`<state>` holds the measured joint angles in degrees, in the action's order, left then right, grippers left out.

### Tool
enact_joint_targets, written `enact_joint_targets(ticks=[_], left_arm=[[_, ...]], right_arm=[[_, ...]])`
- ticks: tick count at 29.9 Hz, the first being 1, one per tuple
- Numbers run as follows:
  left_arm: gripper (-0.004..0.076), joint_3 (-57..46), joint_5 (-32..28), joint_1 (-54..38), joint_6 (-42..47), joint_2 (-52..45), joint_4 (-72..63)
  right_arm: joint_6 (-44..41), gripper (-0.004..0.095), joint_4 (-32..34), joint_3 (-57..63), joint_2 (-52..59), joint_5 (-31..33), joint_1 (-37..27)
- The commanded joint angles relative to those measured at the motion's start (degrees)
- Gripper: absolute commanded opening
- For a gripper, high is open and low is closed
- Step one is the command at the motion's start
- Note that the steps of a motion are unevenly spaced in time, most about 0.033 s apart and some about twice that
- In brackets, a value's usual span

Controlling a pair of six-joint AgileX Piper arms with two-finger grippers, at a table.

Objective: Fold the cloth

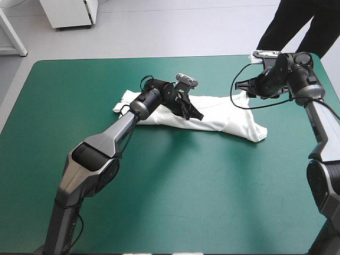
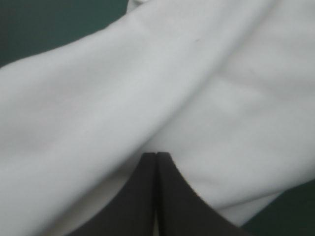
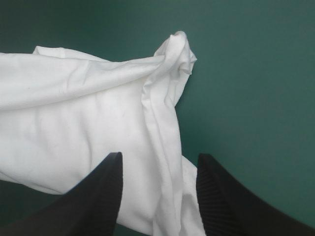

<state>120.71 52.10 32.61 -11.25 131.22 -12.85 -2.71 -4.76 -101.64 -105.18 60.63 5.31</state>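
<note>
T-shirt (image 1: 223,114) is lying as a long, half-folded white band across the upper middle of the high view, on the teal-green bench (image 1: 186,202), slanting down toward the right of the frame.

- Left gripper (image 1: 191,111) is being held low on the band's middle. In its wrist view (image 2: 156,155) the black fingers are being pressed together into one arch. Creases of the T-shirt (image 2: 147,88) are running out from the tips, and a pale sliver is showing between the fingers. This is being judged a pinch on a fold of cloth, likely so that a layer can be carried over.
- Right gripper (image 1: 247,87) is being held above the band's right end, at the upper right of the frame. In its wrist view (image 3: 157,160) the fingers are standing apart, nothing clasped. A bunched ridge of the T-shirt (image 3: 74,113) is lying between and ahead of them. It is probably being lined up on that edge for a grasp.

Fold is being judged partly made: the ends are not yet squared.
</note>
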Motion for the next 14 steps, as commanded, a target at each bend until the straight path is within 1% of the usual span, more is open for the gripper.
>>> enact_joint_targets(ticks=[1, 5, 8, 10, 13, 14], left_arm=[[-0.0022, 1.6, -2.4, 0.3, -0.1, -2.5, -1.3], [-0.0022, 1.6, -1.0, 0.3, -0.1, -1.0, -1.5], [-0.0022, 1.6, 0.5, 0.3, -0.1, -0.8, -1.5], [-0.0022, 1.6, 0.9, 0.3, -0.1, -0.8, -1.4], [-0.0022, 1.6, 0.9, 0.3, -0.1, -0.8, -1.4], [-0.0022, 1.6, 0.9, 0.3, -0.1, -0.8, -1.6]], right_arm=[[0.0, 0.0442, -0.1, -1.8, 3.5, -0.6, -0.5], [-1.0, 0.0442, -0.3, -1.8, 3.8, 1.8, -1.0], [0.1, 0.0442, -2.9, -0.7, 4.5, 2.1, -3.4], [2.2, 0.0442, -6.7, 0.9, 4.7, 3.5, -6.3], [8.7, 0.0452, -17.0, 4.2, 4.7, 7.5, -11.1], [10.5, 0.0454, -19.7, 5.9, 4.7, 7.7, -12.6]])
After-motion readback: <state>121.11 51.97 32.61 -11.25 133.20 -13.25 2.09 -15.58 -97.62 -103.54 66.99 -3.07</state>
